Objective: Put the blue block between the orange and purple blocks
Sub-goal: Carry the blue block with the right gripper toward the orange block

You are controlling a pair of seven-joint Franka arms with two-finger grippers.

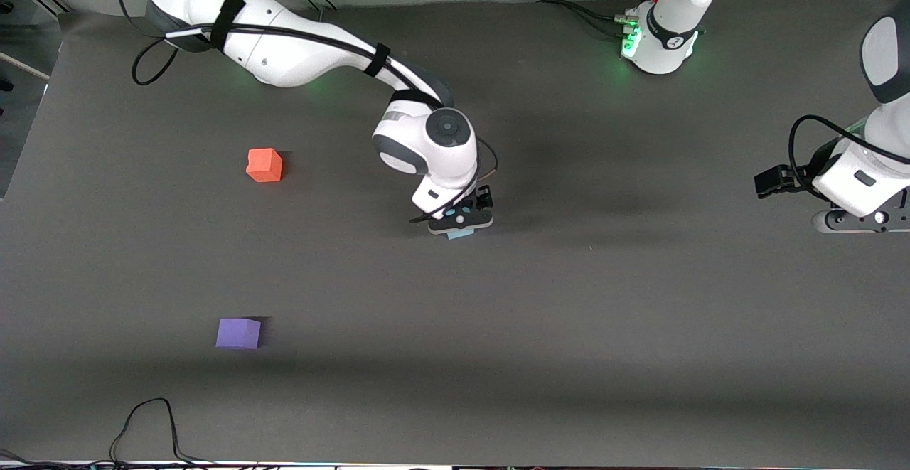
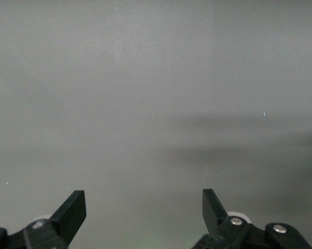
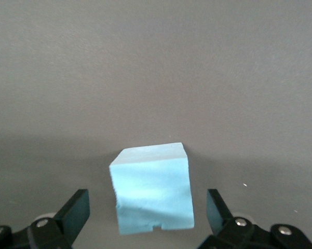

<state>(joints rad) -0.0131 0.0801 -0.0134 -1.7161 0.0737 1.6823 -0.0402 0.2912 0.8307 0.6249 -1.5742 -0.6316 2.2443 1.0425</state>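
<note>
The sky-blue block (image 3: pixel 152 189) lies on the dark table between the spread fingers of my right gripper (image 3: pixel 148 212), which is open with a gap on each side of the cube. In the front view only a sliver of the blue block (image 1: pixel 461 234) shows under my right gripper (image 1: pixel 461 222), near the table's middle. The orange block (image 1: pixel 264 165) sits toward the right arm's end. The purple block (image 1: pixel 238 333) lies nearer to the front camera than the orange one, with bare mat between them. My left gripper (image 2: pixel 144 210) is open and empty, waiting at the left arm's end (image 1: pixel 771 180).
A black cable (image 1: pixel 146 427) loops on the mat by the table edge nearest the front camera, nearer to that camera than the purple block. The left arm's base (image 1: pixel 661 40) with green lights stands at the edge farthest from the camera.
</note>
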